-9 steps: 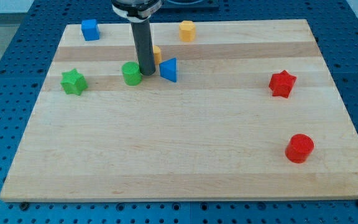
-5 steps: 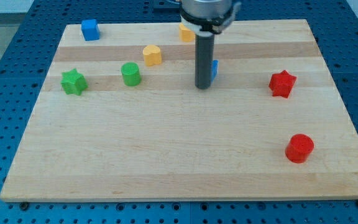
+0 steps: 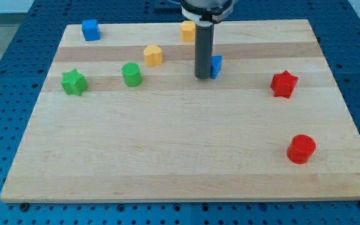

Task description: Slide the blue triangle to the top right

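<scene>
Spanning the view: wooden worktop (image 3: pixel 186 162), its top right corner bare. Tool: a plain rod with nothing to open or close; my tip (image 3: pixel 202 77) touches the left side of the blue triangle (image 3: pixel 215 65). Triangle: pushed rightward from beside the green cylinder (image 3: pixel 131 74); top right not yet reached.

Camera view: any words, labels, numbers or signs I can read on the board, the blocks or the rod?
None: no text shows anywhere.
The wooden board is bare.
The blue triangle, just to the view's right of my tip, is unmarked, as are the other blocks.
</scene>
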